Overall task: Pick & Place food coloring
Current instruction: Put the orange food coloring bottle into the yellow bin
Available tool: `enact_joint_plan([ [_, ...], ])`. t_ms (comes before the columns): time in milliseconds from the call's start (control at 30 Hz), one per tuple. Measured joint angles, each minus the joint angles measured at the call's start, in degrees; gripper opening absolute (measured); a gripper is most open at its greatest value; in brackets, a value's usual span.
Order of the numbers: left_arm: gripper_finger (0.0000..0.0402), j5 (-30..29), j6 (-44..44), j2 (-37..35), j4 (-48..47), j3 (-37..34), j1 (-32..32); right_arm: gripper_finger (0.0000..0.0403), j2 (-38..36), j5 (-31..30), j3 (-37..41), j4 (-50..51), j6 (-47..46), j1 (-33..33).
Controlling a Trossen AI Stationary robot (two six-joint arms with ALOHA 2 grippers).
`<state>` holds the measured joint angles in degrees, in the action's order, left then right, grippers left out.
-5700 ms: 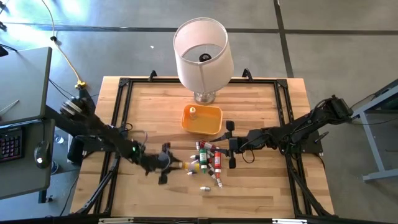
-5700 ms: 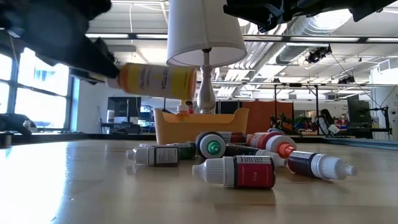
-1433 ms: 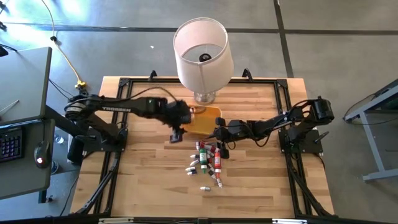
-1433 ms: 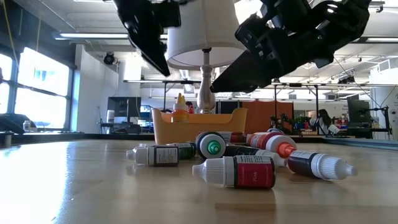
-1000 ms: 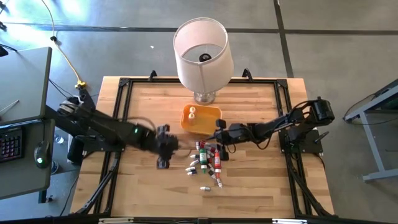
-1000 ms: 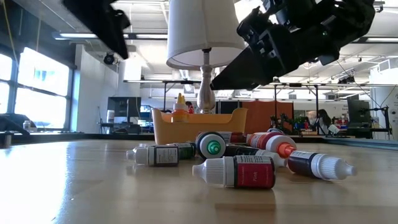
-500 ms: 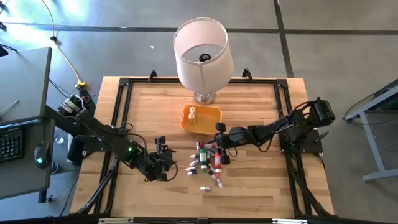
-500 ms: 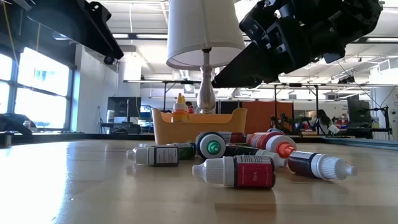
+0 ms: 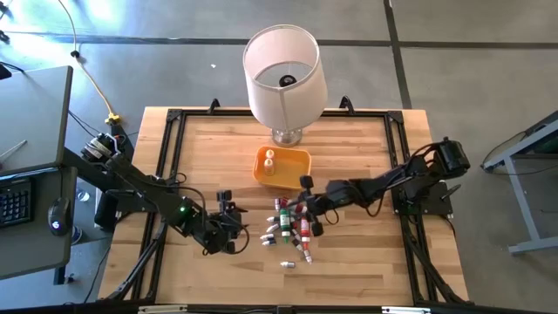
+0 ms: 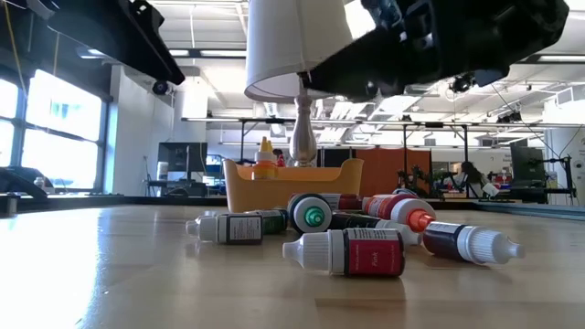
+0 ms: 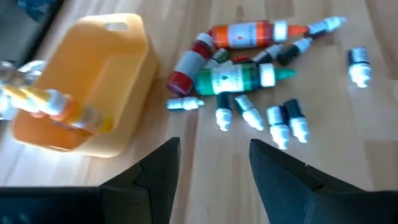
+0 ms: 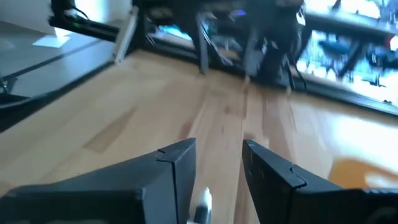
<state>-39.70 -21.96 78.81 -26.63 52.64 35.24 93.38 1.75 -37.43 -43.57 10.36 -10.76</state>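
Note:
Several small food coloring bottles point(image 9: 292, 228) lie on their sides in a loose pile at mid-table point(image 10: 347, 251) point(image 11: 242, 78). Two yellow ones point(image 9: 269, 160) stand in the orange tray point(image 9: 299, 173). My left gripper point(image 9: 238, 227) hovers open and empty just left of the pile, slanting down toward it point(image 11: 214, 168). My right gripper point(image 9: 309, 208) hangs open above the pile's far right part, nearly level point(image 12: 217, 168). A white bottle tip point(image 12: 202, 202) shows far below, between its fingers.
A big white lampshade on a silvery foot point(image 9: 281, 74) stands behind the tray at the far edge. One small bottle point(image 9: 285, 263) lies apart, nearer the front. Black frame rails point(image 9: 166, 174) run along the table's sides. Bare wood lies left and near.
My left gripper has swung to the tray and back toward the near edge, then held still left of the pile. My right gripper has crept toward the near edge over the pile and rolled somewhat. One yellow bottle has moved into the tray.

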Motion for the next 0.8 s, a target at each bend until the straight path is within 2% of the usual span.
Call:
enact_joint_plan([
  [100, 0.0188, -1.39, -0.84, 0.00, 0.01, 0.00, -0.03, 0.0124, 0.04, -0.09, 0.00, -1.85, 5.49, -1.44],
  [200, 0.0188, -1.35, -0.91, 0.00, -0.03, 0.00, -0.02, 0.0124, 0.09, -6.26, 0.00, -3.15, 13.31, -3.08],
  [300, 0.0188, -0.98, -1.06, 0.00, -0.03, 0.00, -0.02, 0.0124, 0.09, -12.44, 0.00, -3.96, 15.46, -4.29],
  [400, 0.0188, 0.11, -1.08, 0.00, -0.03, 0.00, -0.02, 0.0124, 0.09, -14.53, 0.00, -3.85, 15.25, -5.07],
  [467, 0.0188, 0.22, -1.08, 0.02, -0.03, 0.00, -0.02, 0.0124, 0.09, -12.52, 0.00, -3.81, 14.36, -5.51],
  [567, 0.0188, 0.13, -1.08, 0.02, -0.02, 0.00, -0.02, 0.0124, 0.09, -4.98, 0.00, -2.00, 14.03, -5.35],
  [800, 0.0188, -0.32, -2.84, 0.02, 0.15, 0.00, -0.02, 0.0124, -0.04, 10.40, 0.00, 8.18, -2.39, -5.30],
])
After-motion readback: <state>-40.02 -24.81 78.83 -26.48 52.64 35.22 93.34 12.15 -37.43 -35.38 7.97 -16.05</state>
